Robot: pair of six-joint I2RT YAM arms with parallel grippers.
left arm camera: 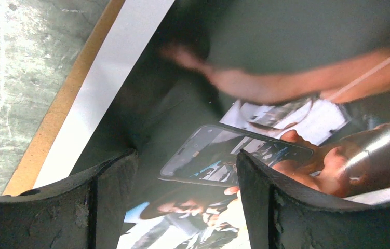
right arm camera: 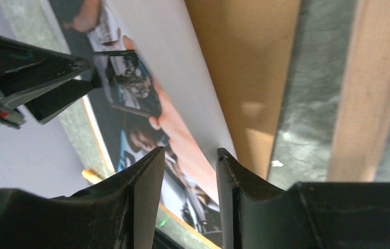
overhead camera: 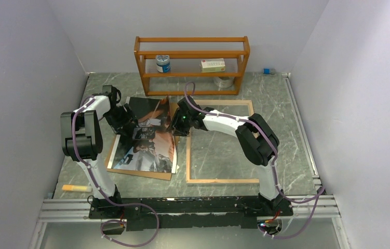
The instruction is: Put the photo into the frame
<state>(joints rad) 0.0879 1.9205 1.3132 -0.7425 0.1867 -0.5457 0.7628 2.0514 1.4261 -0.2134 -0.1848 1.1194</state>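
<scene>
lying just left of the frame (overhead camera: 223,181), the photo (overhead camera: 151,150) has its right edge at the narrowly parted right jaws, left jaws wide above it.

We find the top view evenly and softly lit from overhead; shadows around the photo (overhead camera: 151,155) are faint, and detail is slightly soft. In the left wrist view, the table (left arm camera: 5,57) left of the photo glares pale, and the photo's upper part is smeared. In the right wrist view, the frame (right arm camera: 369,88) right of the photo is out of focus.
</scene>
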